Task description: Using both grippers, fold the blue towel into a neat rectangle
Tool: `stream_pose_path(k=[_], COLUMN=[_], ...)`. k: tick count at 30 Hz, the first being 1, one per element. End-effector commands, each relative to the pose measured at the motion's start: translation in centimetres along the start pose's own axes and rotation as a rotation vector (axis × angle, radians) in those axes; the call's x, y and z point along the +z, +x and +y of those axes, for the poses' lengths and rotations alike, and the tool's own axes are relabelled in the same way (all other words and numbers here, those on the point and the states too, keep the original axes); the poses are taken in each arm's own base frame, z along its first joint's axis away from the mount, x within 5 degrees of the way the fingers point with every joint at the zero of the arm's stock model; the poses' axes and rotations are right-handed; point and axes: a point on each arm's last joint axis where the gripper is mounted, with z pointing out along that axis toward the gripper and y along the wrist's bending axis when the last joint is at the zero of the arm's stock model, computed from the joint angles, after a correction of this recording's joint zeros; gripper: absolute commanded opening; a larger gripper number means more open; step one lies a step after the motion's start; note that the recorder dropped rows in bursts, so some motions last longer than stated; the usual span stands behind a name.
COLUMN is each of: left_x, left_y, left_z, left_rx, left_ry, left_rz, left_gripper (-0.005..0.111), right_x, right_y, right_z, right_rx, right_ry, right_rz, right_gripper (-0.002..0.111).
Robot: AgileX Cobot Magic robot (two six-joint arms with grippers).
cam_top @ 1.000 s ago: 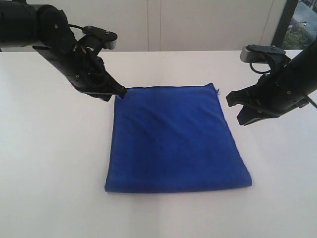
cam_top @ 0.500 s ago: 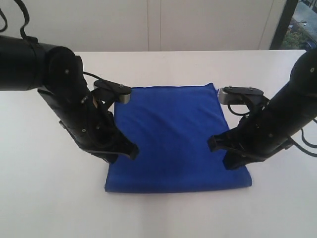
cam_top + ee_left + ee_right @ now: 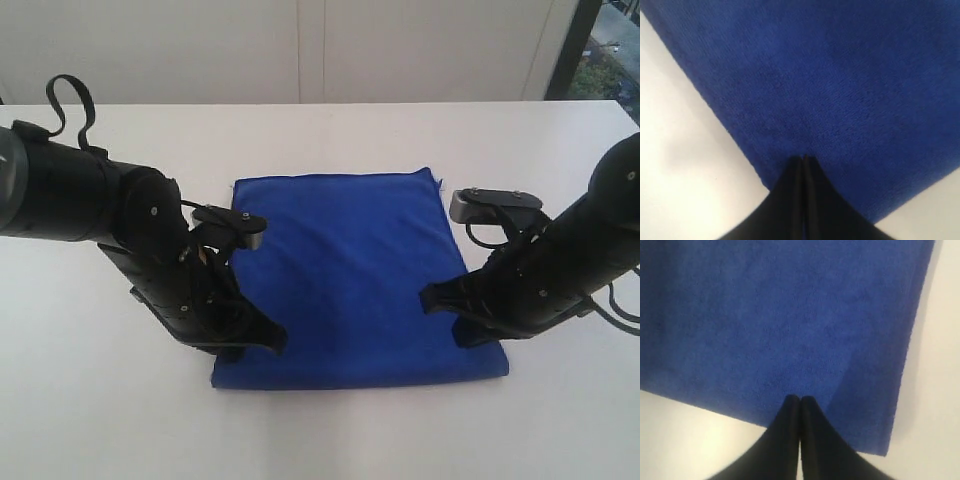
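Note:
The blue towel (image 3: 350,270) lies flat on the white table (image 3: 330,440) as a folded, roughly square pad. My left gripper (image 3: 268,340) is low over its near left corner, and my right gripper (image 3: 437,300) is over its right edge close to the near right corner. In the left wrist view the left gripper (image 3: 803,158) is shut, tips together over the towel (image 3: 840,75) just inside its corner, with no cloth seen between them. The right wrist view shows the right gripper (image 3: 800,399) shut as well, above the towel (image 3: 790,315) near its edge.
The table's far edge (image 3: 320,103) meets a pale wall. A dark window frame (image 3: 575,45) stands at the far right. Bare white tabletop surrounds the towel on every side.
Both arms have swung from the towel's far corners toward its near corners and come down low. The towel has not moved.

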Motion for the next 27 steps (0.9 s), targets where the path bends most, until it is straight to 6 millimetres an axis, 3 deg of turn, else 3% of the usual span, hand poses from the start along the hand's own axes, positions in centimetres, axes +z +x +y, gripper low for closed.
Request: stream_pose_path(k=[1,9,18,27], left_x=[1.1,1.8,1.8,1.8], left_y=[0.8,0.9,0.9,0.9], left_z=[-0.1,0.0,0.0,0.0], left_rx=[-0.003,-0.005,-0.005,-0.005], left_ry=[0.005,0.002,0.001,0.001], left_rz=[0.073,0.090,0.092,0.092], left_gripper=[0.000,0.000,0.000,0.000], right_x=[-0.2,0.0,2.6,2.7], right_y=[-0.3,-0.7,-0.6,-0.5], right_z=[0.1,-0.1,-1.0,-1.4], right_rx=[0.017,0.026,0.046,0.046], right_ry=[-0.003,0.009,0.036,0.080], right_rz=[-0.042,-0.081,-0.016,-0.002], right_gripper=[0.000,0.000,0.000,0.000])
